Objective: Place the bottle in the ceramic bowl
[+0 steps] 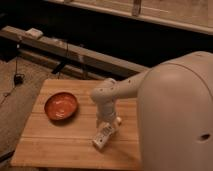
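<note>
The whitish plastic bottle lies on its side on the wooden table, right of centre, cap toward the upper right. My gripper hangs straight down from the white arm, right over the bottle's upper end. The orange-red ceramic bowl sits on the table to the left of the gripper, about a bowl's width away, with nothing in it.
My large white arm housing fills the right side and hides the table's right part. Behind the table runs a low ledge with cables and a small white box. The floor lies left of the table.
</note>
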`<state>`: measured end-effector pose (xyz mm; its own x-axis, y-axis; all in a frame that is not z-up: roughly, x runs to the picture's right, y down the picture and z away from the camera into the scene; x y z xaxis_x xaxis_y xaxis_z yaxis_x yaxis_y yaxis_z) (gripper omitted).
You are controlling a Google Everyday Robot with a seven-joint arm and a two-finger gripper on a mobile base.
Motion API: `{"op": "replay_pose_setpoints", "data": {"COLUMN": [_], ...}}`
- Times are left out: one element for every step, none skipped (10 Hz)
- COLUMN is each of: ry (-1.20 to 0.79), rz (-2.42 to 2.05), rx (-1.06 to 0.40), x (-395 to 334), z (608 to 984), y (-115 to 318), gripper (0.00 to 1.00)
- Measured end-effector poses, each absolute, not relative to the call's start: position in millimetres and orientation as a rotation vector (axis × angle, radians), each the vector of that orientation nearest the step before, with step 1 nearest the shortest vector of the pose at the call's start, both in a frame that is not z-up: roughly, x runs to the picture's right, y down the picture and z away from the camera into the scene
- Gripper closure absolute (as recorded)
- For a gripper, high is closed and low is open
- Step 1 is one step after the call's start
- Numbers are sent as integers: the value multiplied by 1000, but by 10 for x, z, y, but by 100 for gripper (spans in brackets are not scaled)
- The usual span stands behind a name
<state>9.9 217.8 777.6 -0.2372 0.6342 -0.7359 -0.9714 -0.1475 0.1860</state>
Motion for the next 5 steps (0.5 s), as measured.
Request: {"op": "replay_pose_setpoints", "data": {"ry": [782,778,777,774,773], "rz": [1674,1672,1669,1670,1673], "rx": [-610,-621,-635,-651,-661], "x": [107,109,124,143,156], "z": [7816,7855,7900,7953,7982], "y": [2212,2235,2267,2302,2319], "gripper": [35,35,35,35,35]}}
